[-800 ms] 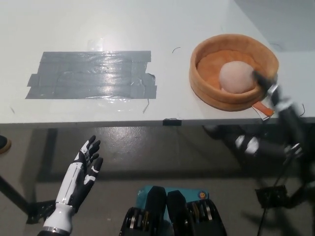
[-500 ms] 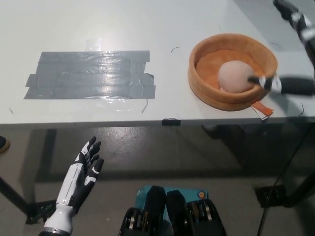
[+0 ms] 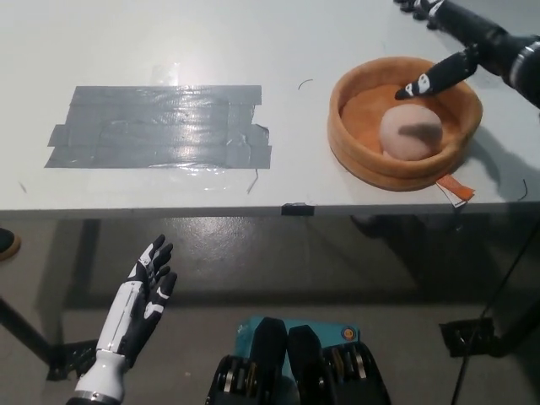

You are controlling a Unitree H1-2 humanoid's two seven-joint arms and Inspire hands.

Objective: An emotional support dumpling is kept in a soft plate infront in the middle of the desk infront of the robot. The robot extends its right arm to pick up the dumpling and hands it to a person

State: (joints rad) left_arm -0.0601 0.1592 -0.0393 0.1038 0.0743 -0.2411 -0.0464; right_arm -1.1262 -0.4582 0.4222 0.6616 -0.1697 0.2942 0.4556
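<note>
Head view looks steeply down on a white tabletop (image 3: 253, 51). At its right side sits the soft orange plate (image 3: 354, 152), a padded ring with raised walls, and the pale pink dumpling (image 3: 411, 133) lies inside it, toward the near right of the bowl. A small orange tag (image 3: 456, 190) sticks out from under the plate's near rim at the tabletop edge.

The black right hand (image 3: 456, 42) comes in from the upper right corner and hangs above the far right rim of the plate. Its fingers are spread apart and hold nothing: one (image 3: 430, 78) points down and inward over the plate, casting a dark shadow on the dumpling, while others reach off toward the top edge of the picture. It appears clear of the dumpling, though how high above it sits is hard to judge from this angle.

The white left hand (image 3: 139, 299) rests low at the lower left, below the tabletop edge, fingers open and empty. A patch of grey tape (image 3: 160, 126) covers the tabletop's left half, well apart from the plate.

I judge this to be the reach step, with the grasp not yet made. The next move calls for lowering the hand inside the plate's wall and closing the fingers around the soft dumpling without snagging the rim.
</note>
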